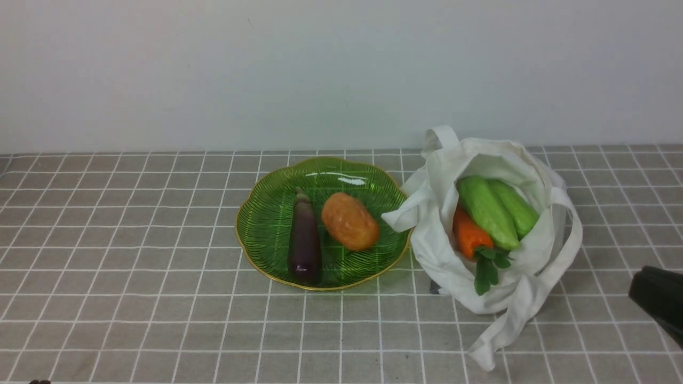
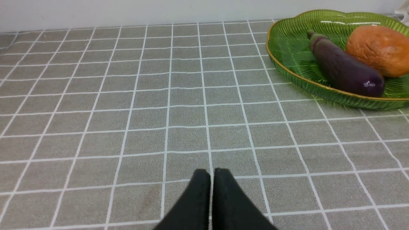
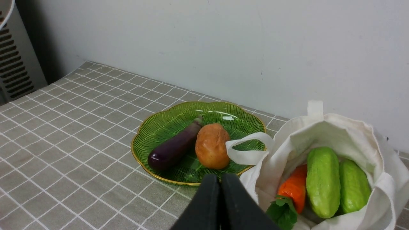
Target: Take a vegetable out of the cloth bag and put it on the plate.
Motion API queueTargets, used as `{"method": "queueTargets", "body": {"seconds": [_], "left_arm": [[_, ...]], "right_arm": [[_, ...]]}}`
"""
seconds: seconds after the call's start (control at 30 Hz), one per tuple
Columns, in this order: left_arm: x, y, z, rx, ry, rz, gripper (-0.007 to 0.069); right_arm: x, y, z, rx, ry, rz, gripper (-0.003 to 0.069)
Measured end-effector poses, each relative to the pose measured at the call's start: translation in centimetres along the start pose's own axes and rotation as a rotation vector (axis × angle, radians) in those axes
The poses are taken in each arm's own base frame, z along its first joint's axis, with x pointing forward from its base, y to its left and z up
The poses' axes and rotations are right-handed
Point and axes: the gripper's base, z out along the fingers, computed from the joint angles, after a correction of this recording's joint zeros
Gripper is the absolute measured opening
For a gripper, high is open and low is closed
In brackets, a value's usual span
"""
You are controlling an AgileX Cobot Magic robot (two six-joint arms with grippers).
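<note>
Eggplant (image 1: 304, 237) on plate (image 1: 267, 213) beside potato (image 1: 349, 221); pincers closed, empty.

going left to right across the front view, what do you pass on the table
eggplant → potato, both lying on the green glass plate → carrot → two green gourds, all three inside the white cloth bag → right end effector at the picture's right edge

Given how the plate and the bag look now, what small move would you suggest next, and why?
Probably none beyond keeping the right tool back and shut. The slim dark purple eggplant already lies on the round green glass plate, beside the orange-brown potato. The white cloth bag holds only the carrot and two green gourds. Neither tool holds anything.
</note>
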Motion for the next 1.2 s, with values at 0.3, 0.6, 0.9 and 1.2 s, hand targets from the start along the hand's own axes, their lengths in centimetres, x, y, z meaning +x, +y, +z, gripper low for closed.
{"method": "queueTargets", "body": {"seconds": [0.3, 0.6, 0.9, 1.2], "left_arm": [[0.0, 0.0, 0.0, 0.0, 0.0, 0.0, -0.0005], [0.0, 0.0, 0.0, 0.0, 0.0, 0.0, -0.0005], [0.0, 0.0, 0.0, 0.0, 0.0, 0.0, -0.0005], [0.0, 0.0, 0.0, 0.0, 0.0, 0.0, -0.0005]], "right_arm": [[3.1, -0.8, -1.3, 0.084, -0.033, -0.016, -0.0015], [9.3, -2.6, -2.6, 0.4, -0.041, 0.036, -0.0015], [12.1, -3.0, -2.6, 0.496, -0.018, 0.046, -0.0015], [12.3, -3.1, -2.7, 0.517, 0.005, 0.053, -0.0015]]}}
